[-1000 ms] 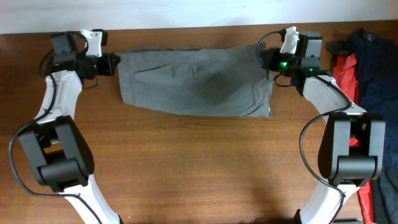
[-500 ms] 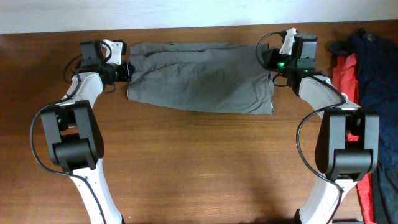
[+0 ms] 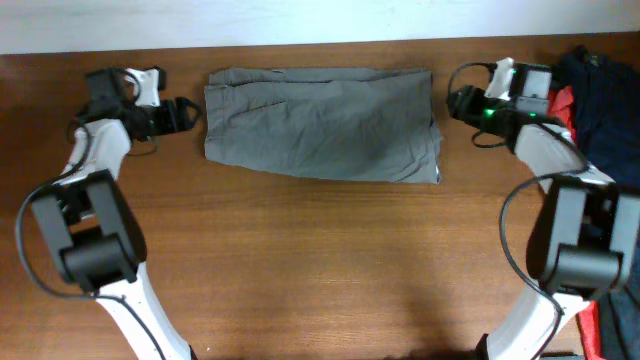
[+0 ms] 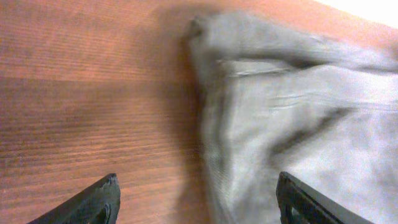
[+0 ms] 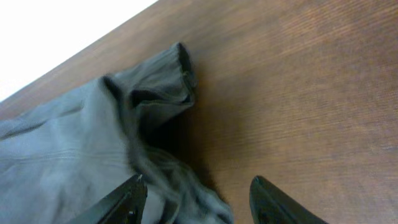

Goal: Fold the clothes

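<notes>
The grey-olive shorts point(image 3: 320, 125) lie folded in a long flat band at the back middle of the table. My left gripper point(image 3: 194, 113) stands open just off their left end, holding nothing. In the left wrist view the left gripper point(image 4: 198, 190) has its jaws wide apart, and the shorts' point(image 4: 305, 118) rumpled end lies on the wood ahead of them. My right gripper point(image 3: 452, 103) stands open a little off the right end. In the right wrist view the shorts' point(image 5: 68, 143) bunched corner lies in front of the open right gripper point(image 5: 199, 186), not pinched.
A red garment point(image 3: 562, 100) and navy-blue garments point(image 3: 605, 90) are piled at the table's right edge, close behind my right arm. Bare brown wood point(image 3: 320, 270) stretches in front of the shorts. A pale wall runs along the table's back edge.
Both grippers were shut on the ends of the shorts; they have opened, let go and drawn back outward. The shorts now rest flat, slightly nearer the back edge.
</notes>
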